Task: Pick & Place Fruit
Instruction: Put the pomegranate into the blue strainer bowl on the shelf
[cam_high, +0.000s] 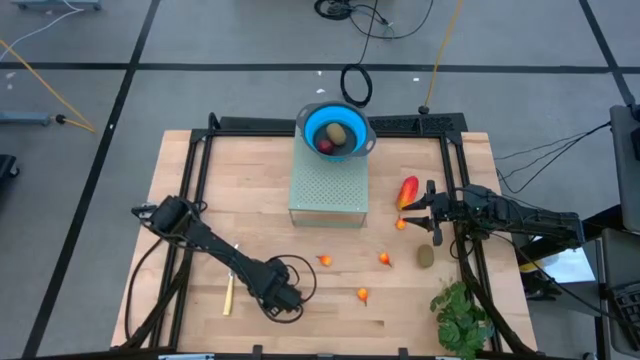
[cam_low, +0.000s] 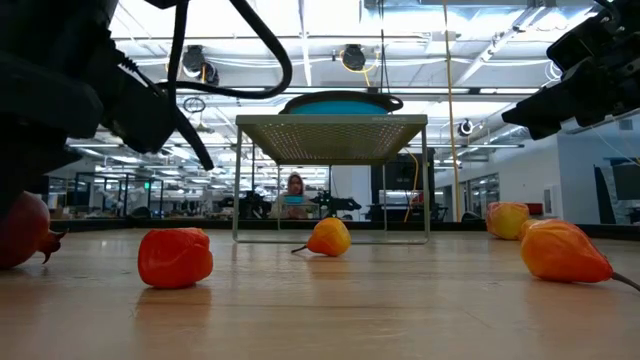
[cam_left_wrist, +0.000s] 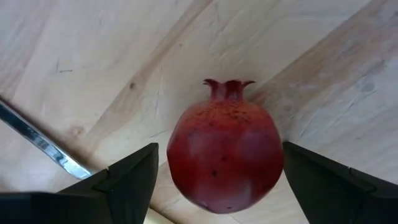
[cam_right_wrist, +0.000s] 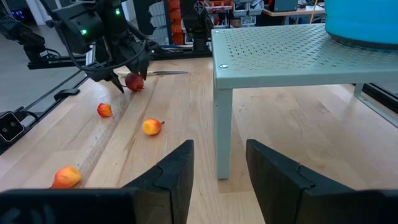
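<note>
Pomegranate (cam_left_wrist: 225, 149) between left gripper (cam_left_wrist: 217, 177) fingers

Pale matt wood table (cam_high: 330, 310), perforated metal stand (cam_high: 328, 188), glossy blue plastic bowl (cam_high: 335, 128).

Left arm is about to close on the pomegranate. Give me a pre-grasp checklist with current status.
1. Left gripper open: ok.
2. Pomegranate centred between the fingers: ok.
3. Fingers not yet touching the fruit: unclear, a gap shows on the left only.
4. Knife out of the closing path: no, it runs under the left finger.
5. Bowl has room: ok, two fruits inside.
6. Right gripper out of the way: ok, near the mango, holding nothing.
</note>
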